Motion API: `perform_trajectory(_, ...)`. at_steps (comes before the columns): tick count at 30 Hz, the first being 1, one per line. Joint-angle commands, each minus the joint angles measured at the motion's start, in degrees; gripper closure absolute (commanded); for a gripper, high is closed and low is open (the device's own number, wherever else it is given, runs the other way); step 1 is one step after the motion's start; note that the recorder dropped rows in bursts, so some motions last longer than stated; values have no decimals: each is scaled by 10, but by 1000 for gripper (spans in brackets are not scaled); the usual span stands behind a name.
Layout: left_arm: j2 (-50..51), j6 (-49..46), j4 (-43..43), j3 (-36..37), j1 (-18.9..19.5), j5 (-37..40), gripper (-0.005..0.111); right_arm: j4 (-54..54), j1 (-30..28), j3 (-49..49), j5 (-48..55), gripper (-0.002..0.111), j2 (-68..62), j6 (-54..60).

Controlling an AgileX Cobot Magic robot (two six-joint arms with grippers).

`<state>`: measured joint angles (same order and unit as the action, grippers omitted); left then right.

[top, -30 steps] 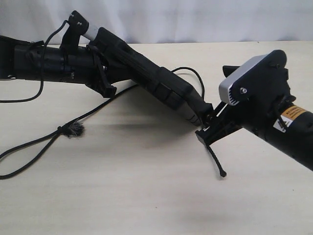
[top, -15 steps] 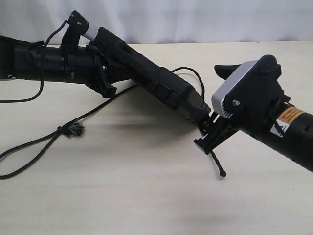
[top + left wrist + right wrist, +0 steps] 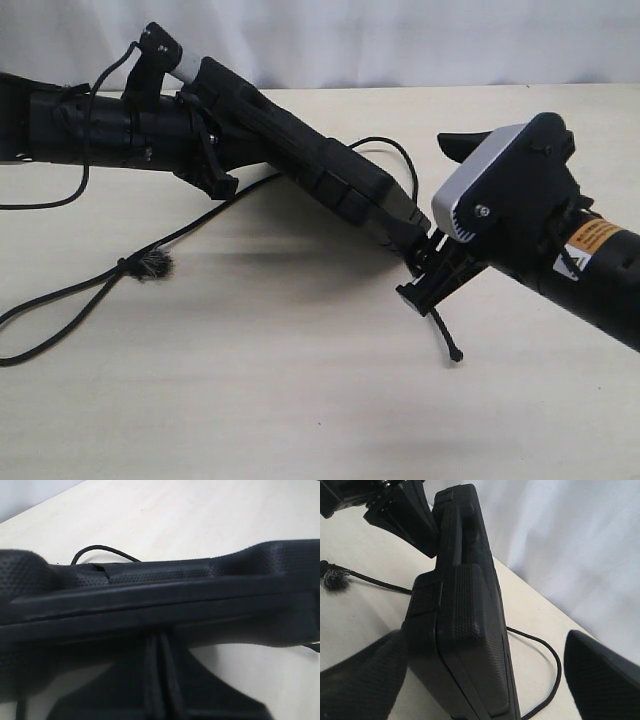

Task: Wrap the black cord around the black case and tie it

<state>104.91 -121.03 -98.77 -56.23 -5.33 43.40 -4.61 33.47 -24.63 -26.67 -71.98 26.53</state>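
Observation:
The black case [image 3: 300,160] hangs tilted above the table, its higher end clamped in my left gripper [image 3: 213,152]. In the left wrist view its edge [image 3: 175,580] runs straight across above the gripper [image 3: 161,652]. My right gripper [image 3: 426,218] is open around the case's lower end, and the case [image 3: 470,630] stands between its wide-apart fingers [image 3: 360,680]. The black cord [image 3: 60,300] trails over the table on the left, with its grey tuft [image 3: 150,265]. A loop [image 3: 552,655] lies behind the case. The knobbed tip [image 3: 455,355] lies on the table below the right gripper.
The pale table [image 3: 300,400] ends at a white wall [image 3: 400,40] behind. A thin robot cable [image 3: 85,150] loops off the left arm. The right arm's body [image 3: 580,260] fills the right side.
The right gripper was already open about a second ago and shifted slightly left at the case's lower end. Over the last half second nothing has moved. The left arm has held still.

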Motion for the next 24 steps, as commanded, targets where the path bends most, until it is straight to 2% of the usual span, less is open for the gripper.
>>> perform_trajectory(1, -3, -18, -12, -5, -3, 6, 107, 6, 0, 2, -3, 28, -2, 6)
perform_trajectory(17, -3, -18, -12, -5, -3, 6, 107, 12, 0, 2, -35, 28, -52, 6)
perform_trajectory(21, -3, -18, -12, -5, -3, 6, 107, 102, 0, 2, -37, 28, -53, -27)
perform_trajectory(24, -3, -18, -12, -5, -3, 6, 107, 111, 0, 2, -48, 28, -53, -38)
